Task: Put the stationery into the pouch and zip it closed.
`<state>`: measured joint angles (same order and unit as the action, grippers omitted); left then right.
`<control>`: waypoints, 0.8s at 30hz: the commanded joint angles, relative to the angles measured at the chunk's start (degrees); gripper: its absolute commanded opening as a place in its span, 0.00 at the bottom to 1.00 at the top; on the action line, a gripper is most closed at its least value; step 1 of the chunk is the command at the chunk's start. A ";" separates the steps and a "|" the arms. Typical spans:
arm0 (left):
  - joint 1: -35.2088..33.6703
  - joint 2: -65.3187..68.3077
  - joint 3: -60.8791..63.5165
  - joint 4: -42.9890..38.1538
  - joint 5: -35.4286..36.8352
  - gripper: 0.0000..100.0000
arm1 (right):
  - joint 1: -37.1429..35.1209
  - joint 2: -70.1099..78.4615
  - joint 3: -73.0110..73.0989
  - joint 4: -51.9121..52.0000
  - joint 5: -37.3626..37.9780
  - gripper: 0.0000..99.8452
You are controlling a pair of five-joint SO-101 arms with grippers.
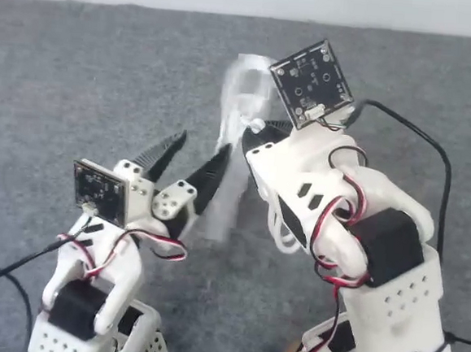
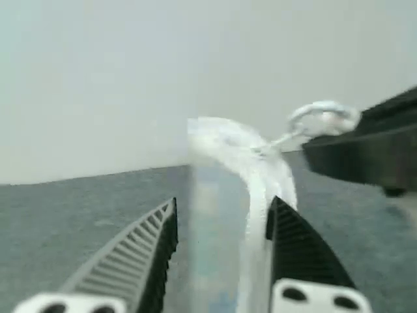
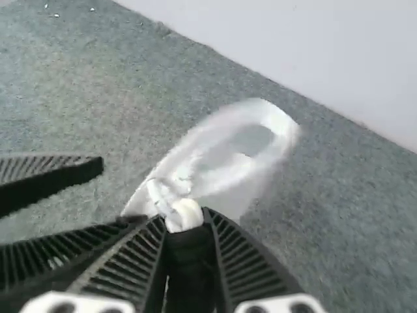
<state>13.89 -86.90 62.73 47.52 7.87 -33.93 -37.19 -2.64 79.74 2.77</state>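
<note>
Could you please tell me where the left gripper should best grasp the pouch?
Probably the lower half of the pouch, from the side across its flat faces: it hangs upright from the right gripper, shut on its top, facing the open left gripper.

Holds clear pouch (image 1: 240, 91) aloft with right gripper (image 1: 257, 134), far centre; keeps left gripper (image 1: 204, 145) part open against its left edge.

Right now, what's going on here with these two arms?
The right gripper is shut on the pull of a clear pouch and holds it up off the grey table. The left gripper is open, with the hanging pouch just beyond its fingertips. The pouch is too blurred to tell what is inside or how far the zip is closed.
</note>
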 commanded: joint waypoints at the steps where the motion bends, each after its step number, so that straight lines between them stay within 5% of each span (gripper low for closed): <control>1: -1.76 -0.18 -5.93 6.51 -4.13 0.21 | -0.75 -2.51 -4.57 0.48 0.53 0.00; 16: 7.47 -0.18 -20.62 26.20 -8.09 0.29 | -8.31 -2.42 -1.14 2.51 -2.37 0.00; 24: 11.52 -0.18 -16.48 24.00 -8.09 0.29 | -8.31 -3.03 1.93 -0.22 -2.46 0.00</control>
<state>24.88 -86.90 45.32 73.80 0.22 -41.76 -37.36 -0.26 81.05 1.01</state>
